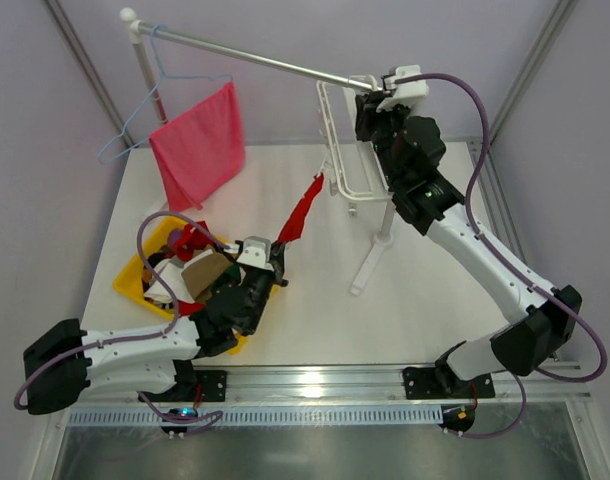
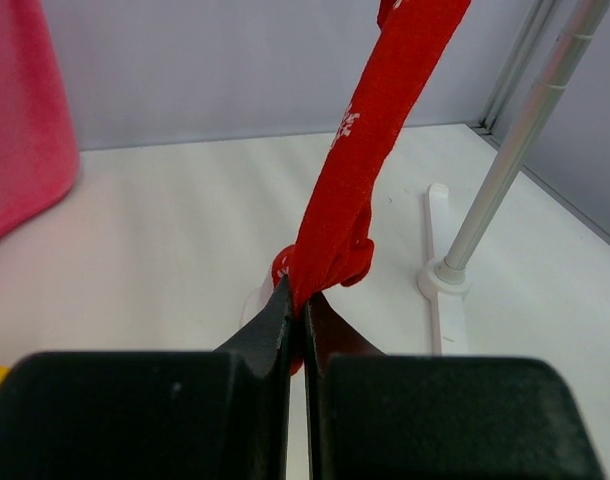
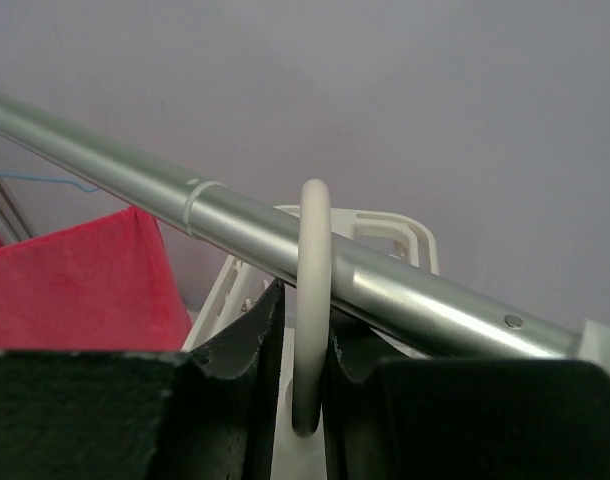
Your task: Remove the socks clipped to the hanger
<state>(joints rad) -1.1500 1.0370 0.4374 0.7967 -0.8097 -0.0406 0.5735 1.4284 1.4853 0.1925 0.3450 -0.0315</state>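
Left hand (image 2: 297,300) is pinching the lower end of a red sock (image 2: 370,140), fingers fully closed on the fabric. Sock is stretching taut, slanting up to a clip on the white drying hanger (image 1: 347,150), above the desk (image 1: 315,310). Right hand (image 3: 307,330) is gripping tight around the hanger's top hook (image 3: 314,230) where it is sitting over the metal rail (image 3: 135,165), apparently steadying the frame. Step in hand, by my reading: pulling this sock free. Next move is calling for a firm tug away from the clip, then dropping it with the other socks (image 1: 190,245) in the yellow bin (image 1: 130,278). Writing: none legible; only a white snowflake-like motif is showing on the sock.
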